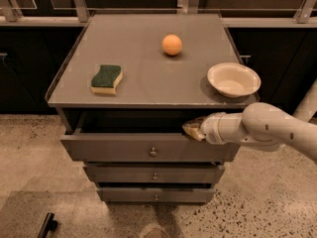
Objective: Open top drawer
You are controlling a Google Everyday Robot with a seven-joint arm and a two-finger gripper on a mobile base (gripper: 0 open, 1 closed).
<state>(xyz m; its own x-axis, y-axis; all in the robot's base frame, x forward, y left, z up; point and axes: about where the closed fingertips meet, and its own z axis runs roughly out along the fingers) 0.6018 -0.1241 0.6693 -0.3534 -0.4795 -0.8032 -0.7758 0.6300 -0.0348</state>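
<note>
The top drawer (124, 148) is the widest grey-brown front, with a small round metal knob (153, 152) at its centre. It stands pulled out a little from under the cabinet top, with a dark gap above its front. My gripper (192, 129) is at the drawer's upper right edge, at the end of the white arm (262, 130) that comes in from the right. Its tip sits at the top rim of the drawer front, to the right of the knob.
On the grey cabinet top (143, 58) lie a green and yellow sponge (106, 79), an orange ball (172, 44) and a white bowl (233, 80) near the right front corner. Two narrower drawers (153, 175) sit below. Speckled floor surrounds the cabinet; dark counters stand behind.
</note>
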